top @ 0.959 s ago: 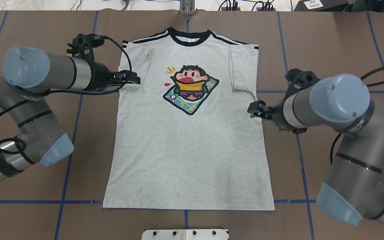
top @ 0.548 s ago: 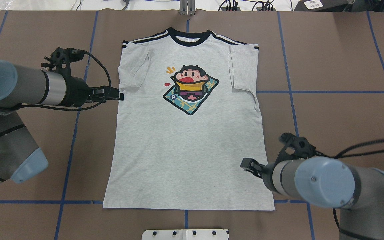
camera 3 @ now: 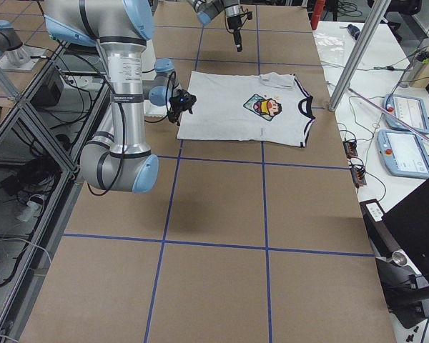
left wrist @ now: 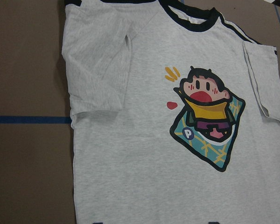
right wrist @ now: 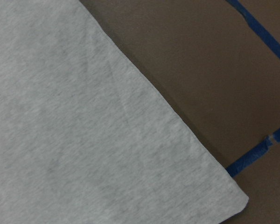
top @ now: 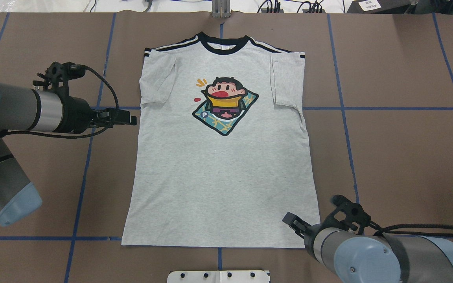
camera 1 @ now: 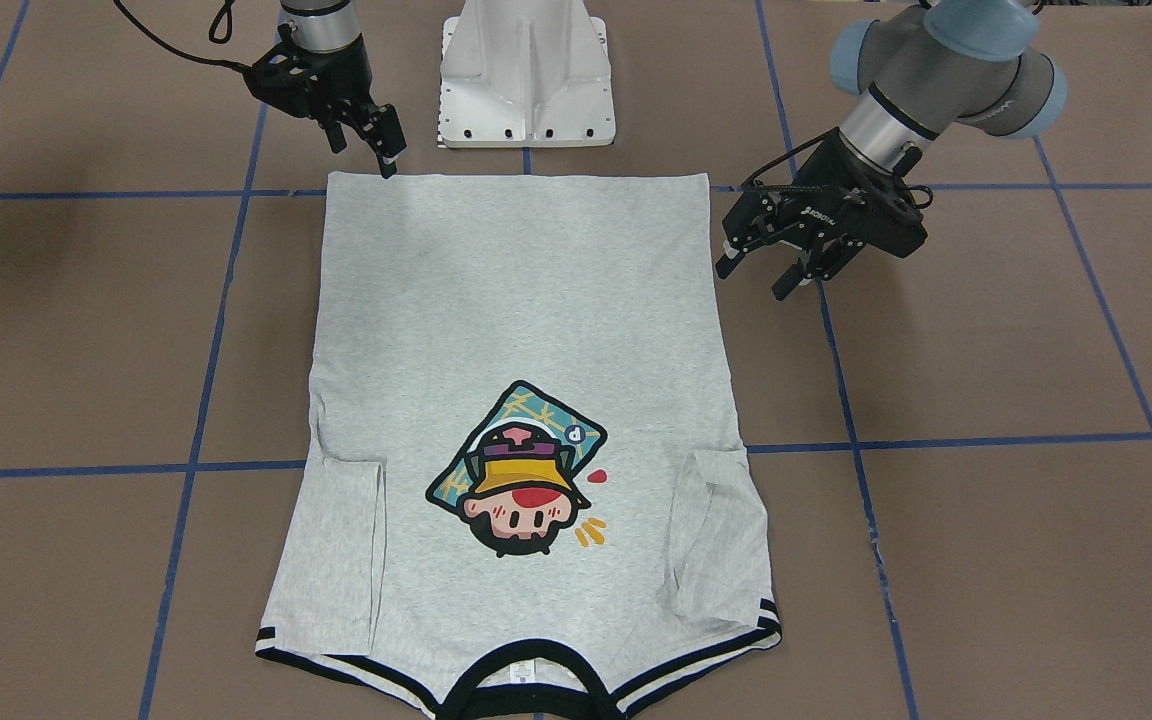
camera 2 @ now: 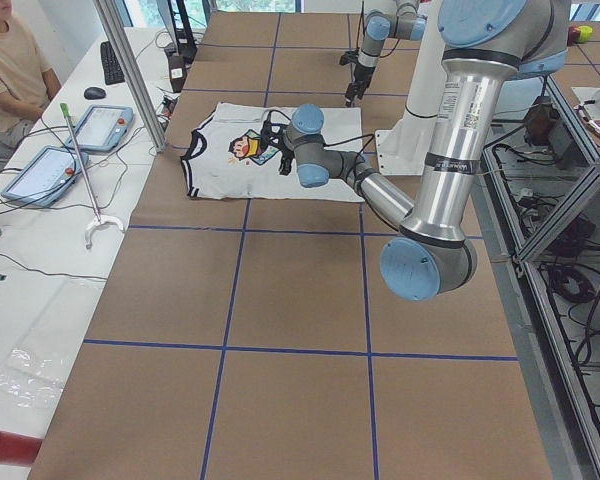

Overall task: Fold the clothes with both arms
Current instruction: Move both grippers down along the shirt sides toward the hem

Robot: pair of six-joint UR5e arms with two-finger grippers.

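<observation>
The grey T-shirt (top: 218, 177) lies flat and print up on the brown table, both sleeves folded inward, collar at the far side. My left gripper (top: 130, 118) is open and empty, just off the shirt's left edge below the left sleeve; it also shows in the front-facing view (camera 1: 766, 270). My right gripper (top: 291, 221) is open and empty over the shirt's near right hem corner, and it shows in the front-facing view (camera 1: 376, 150) too. The left wrist view shows the print and left sleeve (left wrist: 144, 163). The right wrist view shows the hem corner (right wrist: 224, 196).
The white pedestal base (camera 1: 526, 70) stands just behind the hem at the robot's side. Blue tape lines (top: 81, 196) grid the table. An operator (camera 2: 10, 60) and teach pendants (camera 2: 100, 125) are at a side bench beyond the collar end.
My right gripper has moved from beside the right sleeve back to the near right hem corner. My left gripper has pulled off the left sleeve, outward and slightly nearer.
</observation>
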